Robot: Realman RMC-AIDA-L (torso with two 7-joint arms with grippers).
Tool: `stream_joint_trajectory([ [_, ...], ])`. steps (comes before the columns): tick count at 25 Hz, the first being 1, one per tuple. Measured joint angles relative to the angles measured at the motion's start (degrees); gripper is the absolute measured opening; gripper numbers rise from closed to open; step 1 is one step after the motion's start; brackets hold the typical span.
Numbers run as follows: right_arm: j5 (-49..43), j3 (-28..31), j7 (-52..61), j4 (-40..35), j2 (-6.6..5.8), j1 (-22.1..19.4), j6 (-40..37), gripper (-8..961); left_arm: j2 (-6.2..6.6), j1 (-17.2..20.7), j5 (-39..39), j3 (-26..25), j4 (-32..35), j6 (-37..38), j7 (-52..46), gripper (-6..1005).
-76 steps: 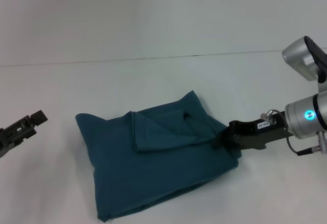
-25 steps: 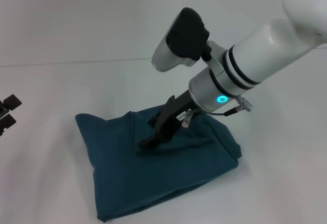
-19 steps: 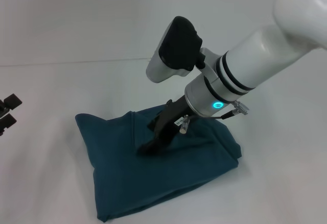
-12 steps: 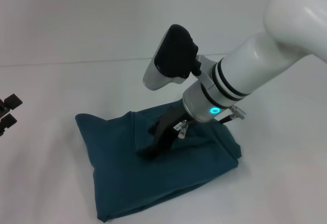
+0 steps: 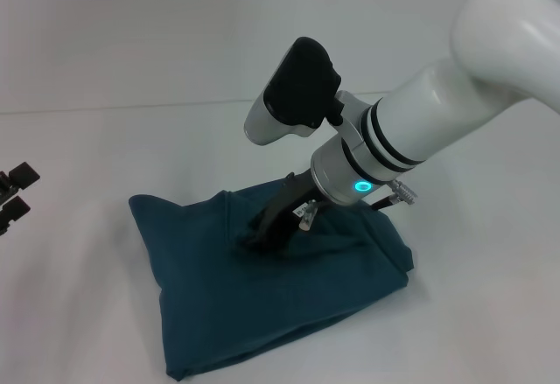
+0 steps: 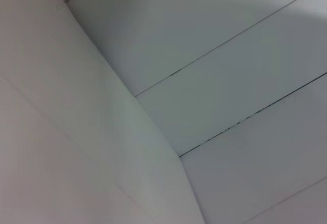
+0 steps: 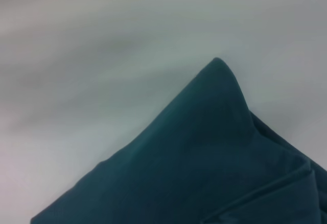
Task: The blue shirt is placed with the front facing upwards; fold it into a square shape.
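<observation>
The blue shirt point(image 5: 262, 310) lies on the white table point(image 5: 472, 331) as a rough folded rectangle, plain teal side up with no lettering showing. My right gripper point(image 5: 253, 240) points down at the shirt's upper middle, on or just above the folded layers, and its arm crosses the shirt's far right corner. In the right wrist view a pointed corner of the blue shirt point(image 7: 204, 152) lies against the table. My left gripper point(image 5: 10, 195) is parked open at the far left edge, well away from the cloth.
The table's back edge point(image 5: 131, 107) meets a pale wall. The left wrist view shows only pale panels with thin seams point(image 6: 214, 55). Bare table surrounds the shirt on all sides.
The right gripper moved leftward across the cloth, pressed down near the middle, and has now risen slightly. The left gripper has shifted slightly at the left edge.
</observation>
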Motion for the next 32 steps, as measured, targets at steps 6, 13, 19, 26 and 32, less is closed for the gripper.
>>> stream_joint_trajectory([
  [6, -0.2, -0.2, 0.1, 0.3, 0.04, 0.1, 0.0, 186, 0.00, 0.2, 0.0, 0.0, -0.3, -0.6, 0.0, 949],
  [13, -0.1, -0.1, 0.2, 0.3, 0.04, -0.1, -0.3, 50, 0.00, 0.1, 0.0, 0.1, -0.3, -0.6, 0.0, 949],
  [19, -3.6, 2.0, 4.7, -3.7, -1.00, -1.9, -0.9, 24, 0.00, 0.1, 0.0, 0.2, -0.4, -0.6, 0.0, 949],
  [26, -13.1, 11.4, 9.0, -12.3, -0.94, -5.9, -3.3, 44, 0.00, 0.2, 0.0, 0.3, -0.4, -0.6, 0.0, 949],
  [32, -15.0, 13.9, 9.1, -12.0, -0.82, -5.8, -2.4, 69, -0.05, -0.1, 0.0, 0.6, -0.5, -0.5, 0.0, 949],
])
